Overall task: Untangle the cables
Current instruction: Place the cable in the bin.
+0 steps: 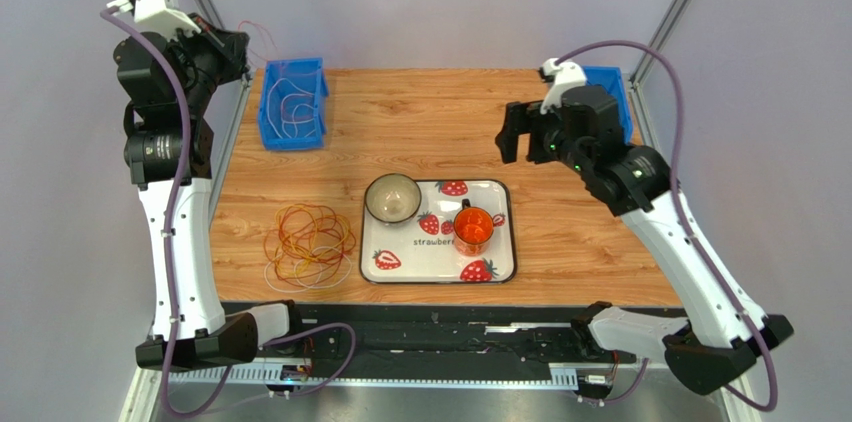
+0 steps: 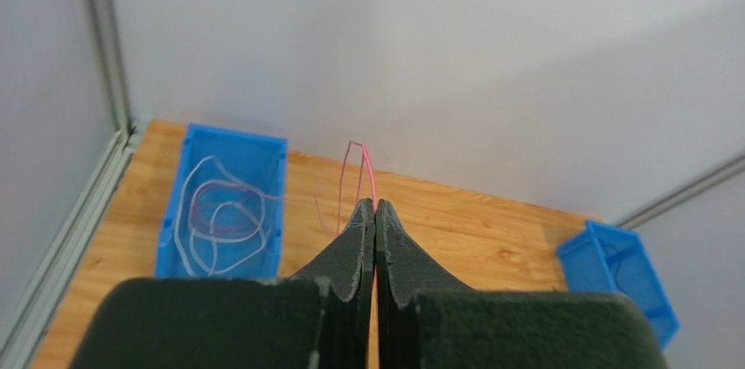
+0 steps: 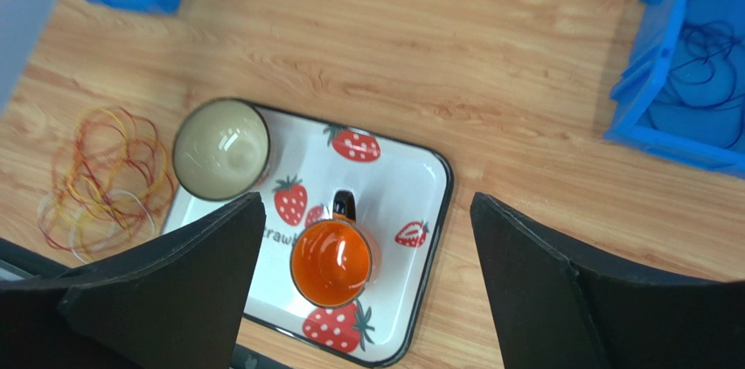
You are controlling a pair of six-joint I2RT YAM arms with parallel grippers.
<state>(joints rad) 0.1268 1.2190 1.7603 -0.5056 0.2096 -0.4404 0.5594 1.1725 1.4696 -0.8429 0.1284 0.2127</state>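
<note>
A tangle of thin yellow, orange and red-brown cables (image 1: 310, 244) lies on the wooden table left of the tray, and shows in the right wrist view as well (image 3: 105, 177). My left gripper (image 1: 235, 47) is raised high at the far left, by the left blue bin (image 1: 268, 117). It is shut (image 2: 375, 205) on a thin pink cable (image 2: 367, 172) that loops up out of its tips. White and purple cables (image 2: 219, 212) lie in that bin. My right gripper (image 1: 520, 137) hangs open above the table's right half, nothing between its fingers (image 3: 365, 203).
A strawberry-print tray (image 1: 420, 264) at front centre holds a cream bowl (image 1: 392, 198) and an orange mug (image 1: 473, 229). A second blue bin (image 3: 643, 63) at the back right holds dark cables (image 3: 699, 63). Frame posts stand at both back corners.
</note>
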